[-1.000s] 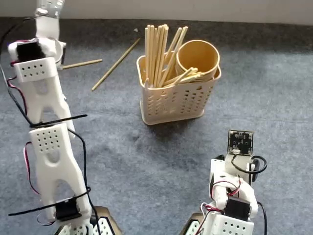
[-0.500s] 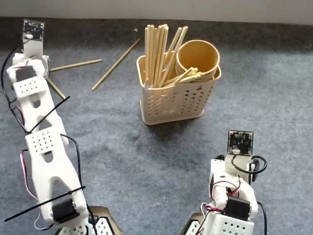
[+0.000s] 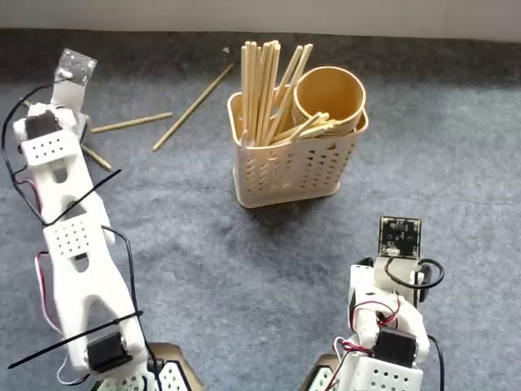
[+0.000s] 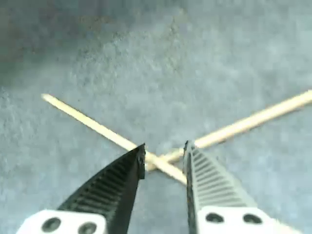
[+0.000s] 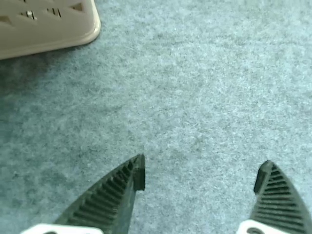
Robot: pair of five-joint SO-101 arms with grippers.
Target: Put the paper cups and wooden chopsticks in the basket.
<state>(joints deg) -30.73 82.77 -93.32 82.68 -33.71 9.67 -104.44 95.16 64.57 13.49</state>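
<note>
Paper cup: A tan paper cup (image 3: 328,98) stands mouth-up inside the cream slotted basket (image 3: 285,175), at its right end in the high view.
Chopsticks in the basket: A bundle of wooden chopsticks (image 3: 262,81) stands upright at the basket's left end, tips well above the rim. A few more lean across just in front of the cup.
Loose chopsticks: Three lie on the grey carpeted worktop (image 3: 456,163), left of the basket. A diagonal chopstick (image 3: 193,107) lies nearest the basket. Farther left are a flatter chopstick (image 3: 130,123) and a short-showing chopstick (image 3: 96,156), partly hidden by the left arm (image 3: 69,212).
Left pincer: The left pincer (image 4: 165,147) is released, with only a narrow gap between its jaws. It points down at the spot where two sticks cross, a thin stick (image 4: 87,122) over a thicker stick (image 4: 253,122). Whether the tips touch the wood cannot be told.
Right pincer: The right pincer (image 5: 202,170) is released and spread wide, gripping nothing, over bare carpet. A corner of the basket (image 5: 48,24) lies beyond it.
Right arm: The right arm (image 3: 391,326) sits folded at the near edge, apart from the basket.
</note>
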